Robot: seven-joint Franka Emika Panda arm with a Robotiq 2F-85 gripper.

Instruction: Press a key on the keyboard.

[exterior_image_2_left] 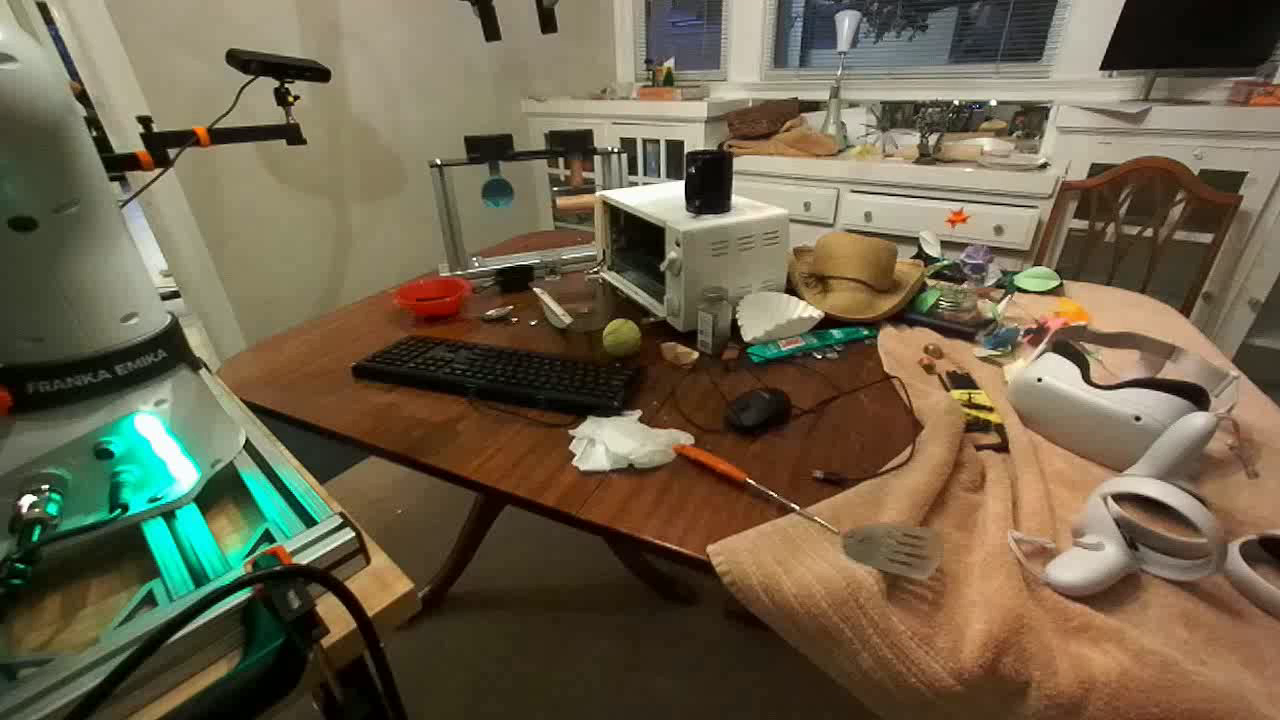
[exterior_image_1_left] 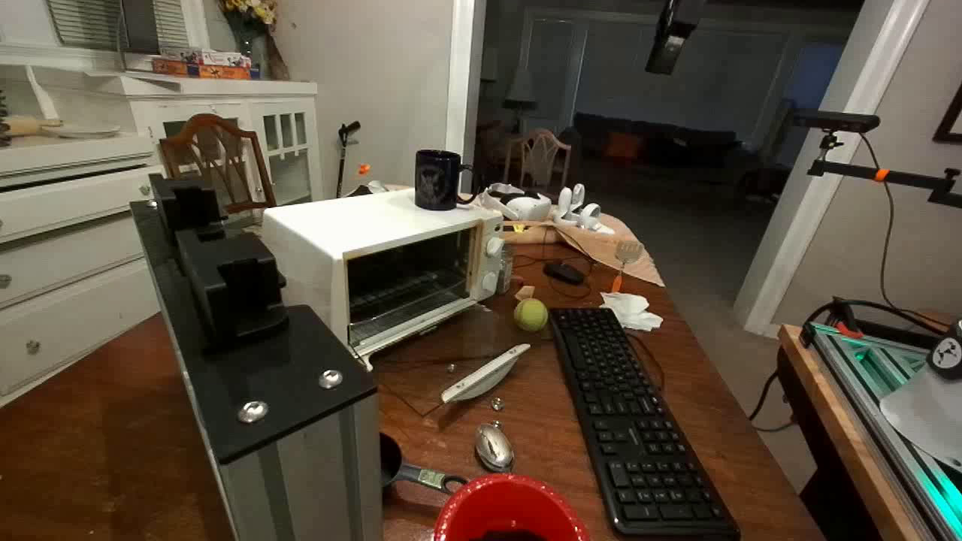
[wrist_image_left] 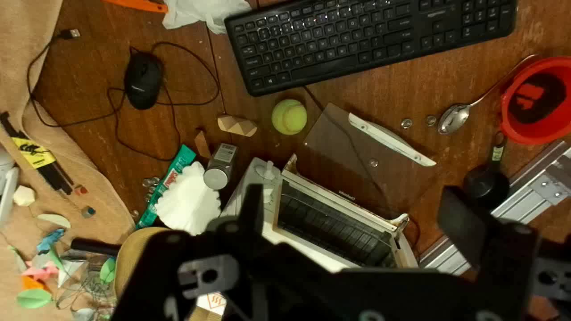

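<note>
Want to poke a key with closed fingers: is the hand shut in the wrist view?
No, the hand is open: its fingers stand wide apart, with the toaster oven showing between them.

In an exterior view the pale arm (exterior_image_2_left: 75, 220) stands as a thick column between nine and ten o'clock, its upper length cut off by the frame. A black band (exterior_image_2_left: 100, 372) lettered FRANKA EMIKA circles it low down, above a flared base (exterior_image_2_left: 195, 455) glowing green between eight and nine. The gripper (exterior_image_2_left: 521, 34) hangs tips-down just short of twelve, two dark fingers (exterior_image_2_left: 487, 20) clearly apart. In an exterior view the gripper (exterior_image_1_left: 667, 52) shows at one o'clock, too dark to separate its parts. In the wrist view it fills six o'clock, fingers (wrist_image_left: 252, 209) spread wide: one at seven, the other between three and four.
</note>
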